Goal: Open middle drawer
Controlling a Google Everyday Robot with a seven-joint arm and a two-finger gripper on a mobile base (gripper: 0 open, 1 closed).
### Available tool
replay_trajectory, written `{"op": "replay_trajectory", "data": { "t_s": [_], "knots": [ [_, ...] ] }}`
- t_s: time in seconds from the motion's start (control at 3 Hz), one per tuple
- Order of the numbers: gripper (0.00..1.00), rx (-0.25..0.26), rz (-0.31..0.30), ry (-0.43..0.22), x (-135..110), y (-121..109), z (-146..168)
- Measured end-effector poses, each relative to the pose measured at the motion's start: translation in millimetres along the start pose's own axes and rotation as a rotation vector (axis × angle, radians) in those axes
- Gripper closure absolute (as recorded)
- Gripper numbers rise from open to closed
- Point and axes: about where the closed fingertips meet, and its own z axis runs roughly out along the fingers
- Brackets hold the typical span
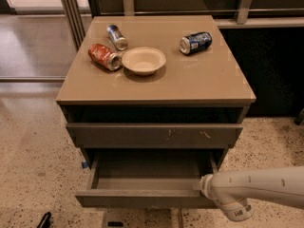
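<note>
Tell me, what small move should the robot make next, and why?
Probably pull the middle drawer slightly farther out toward the camera. The gripper sits at its front's right end, and the drawer is out enough to show its tray, yet the rear lies under the scratched drawer above.

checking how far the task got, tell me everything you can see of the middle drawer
The middle drawer is wide, shallow and grey-brown, with a plain flat front, no handle and a matching inner tray. No contents show in the visible part. It stands pulled well out, level, just below the scratched drawer front. The end effector sits at the right end of its front edge, apparently touching it, on a pale arm reaching in from the right.
</note>
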Motion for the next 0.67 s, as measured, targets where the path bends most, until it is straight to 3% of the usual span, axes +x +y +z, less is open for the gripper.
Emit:
{"op": "replay_trajectory", "data": {
  "t_s": [0.33, 0.67],
  "knots": [
    [1.0, -0.029, 0.042, 0.008, 33.9, -12.2, -29.0],
    [1.0, -0.029, 0.042, 0.008, 33.9, -12.2, -29.0]
  ]
}}
